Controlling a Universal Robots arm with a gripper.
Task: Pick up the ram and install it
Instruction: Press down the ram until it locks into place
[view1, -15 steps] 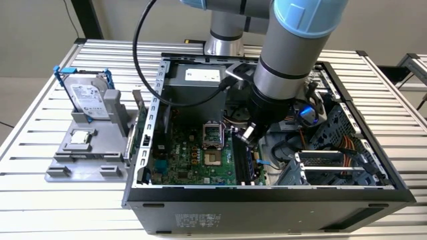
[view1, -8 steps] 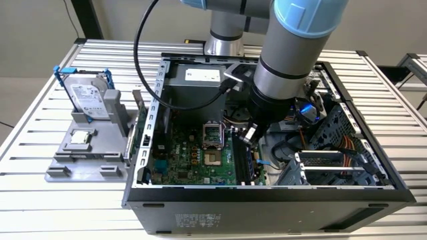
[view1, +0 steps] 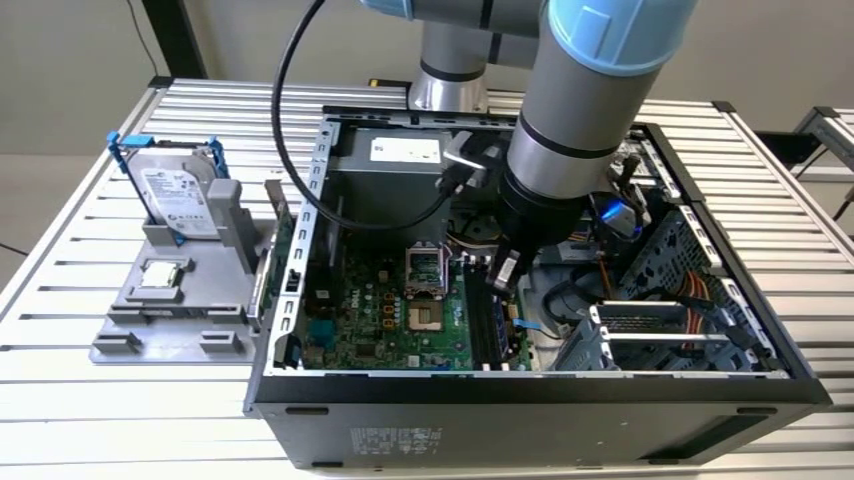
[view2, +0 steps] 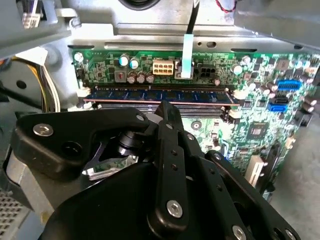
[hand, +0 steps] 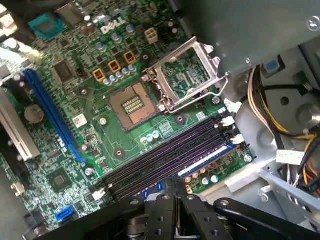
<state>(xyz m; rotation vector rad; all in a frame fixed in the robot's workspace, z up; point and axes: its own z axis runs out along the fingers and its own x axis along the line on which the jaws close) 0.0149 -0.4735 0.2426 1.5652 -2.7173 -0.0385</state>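
The ram lies seated in the outermost of the black slots in the second wrist view, long axis running along the motherboard edge, and my gripper sits just above it. In the first wrist view its bluish strip runs parallel to the slots; my gripper is closed.

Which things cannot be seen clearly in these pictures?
- Ram: in the second wrist view it stands in a slot; full seating is unclear. In the exterior view the arm hides part of it.
- Hard drive: its holder covers its lower part in the exterior view.
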